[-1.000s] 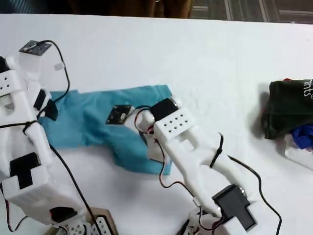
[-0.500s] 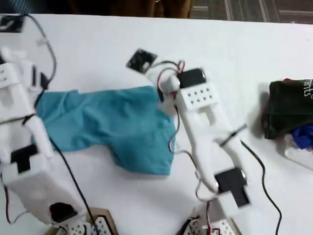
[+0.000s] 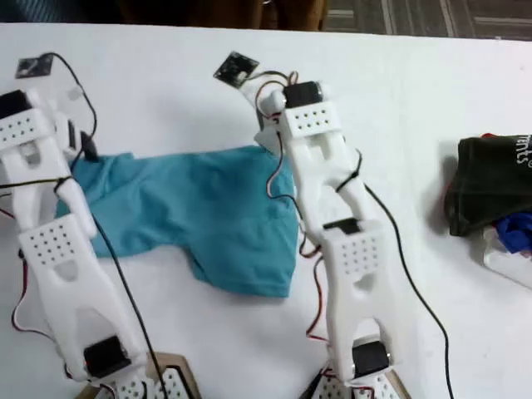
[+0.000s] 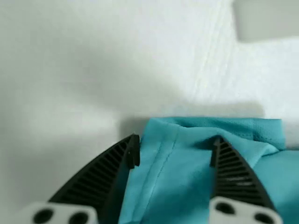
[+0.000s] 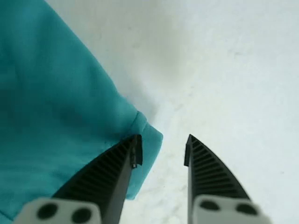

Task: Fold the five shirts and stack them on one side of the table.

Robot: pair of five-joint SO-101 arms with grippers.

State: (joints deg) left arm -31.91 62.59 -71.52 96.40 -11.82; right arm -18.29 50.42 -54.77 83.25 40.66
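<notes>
Flat in the middle of the white table (image 3: 374, 75), teal shirt (image 3: 199, 216). At its left end, left gripper (image 4: 175, 149), jaws spread astride the cloth's edge. At the shirt's far right corner, right gripper (image 5: 162, 149), jaws spread, 1 over the cloth, the other over bare table. Well apart at the table's right edge, folded dark green shirt (image 3: 490, 187)
</notes>
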